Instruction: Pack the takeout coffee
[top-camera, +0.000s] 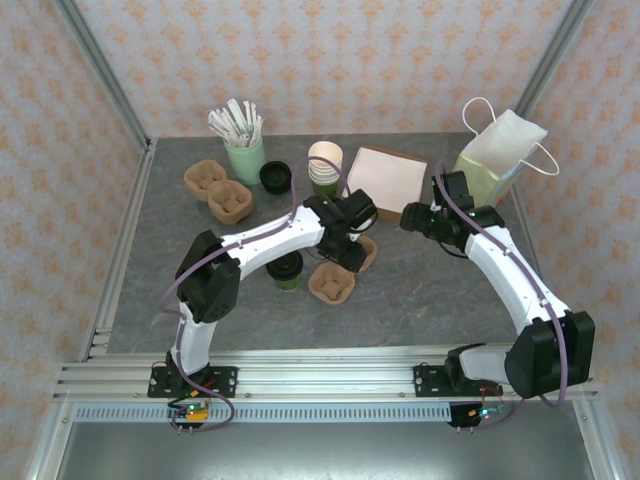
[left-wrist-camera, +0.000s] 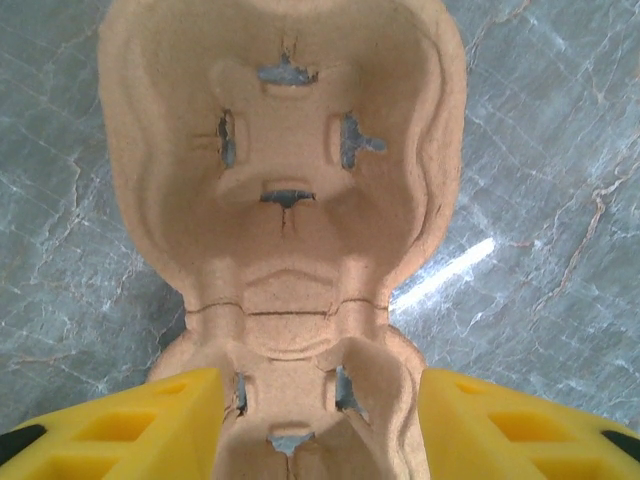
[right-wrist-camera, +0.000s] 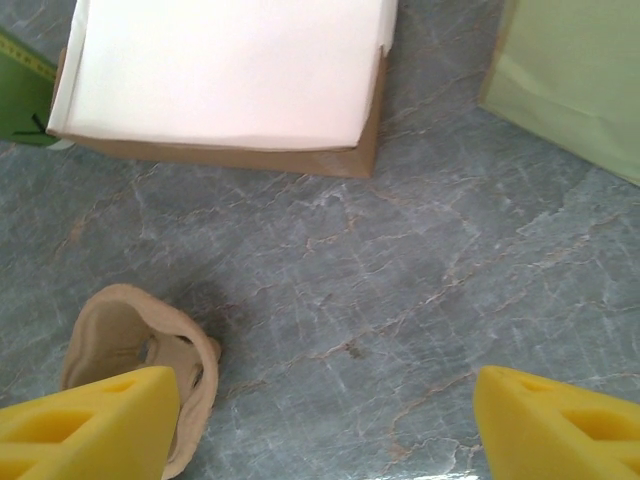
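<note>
The takeout coffee (top-camera: 287, 270), a small cup with a green band and black lid, stands upright mid-table beside my left arm. Just to its right lies a brown pulp cup carrier (top-camera: 332, 282). My left gripper (top-camera: 350, 255) is down over it. In the left wrist view the carrier (left-wrist-camera: 285, 150) runs away from the gripper (left-wrist-camera: 320, 420), whose yellow fingers press both sides of the near cell, its right wall folded inward. My right gripper (top-camera: 412, 215) hovers open over bare table (right-wrist-camera: 325, 420), with the carrier's end (right-wrist-camera: 125, 340) by its left finger.
A pale green paper bag (top-camera: 500, 155) stands at the back right, next to a box of white napkins (top-camera: 385, 175). Behind it are stacked cream cups (top-camera: 325, 165), a black lid (top-camera: 275, 177), a mint tumbler of sticks (top-camera: 245, 150) and more carriers (top-camera: 218, 188).
</note>
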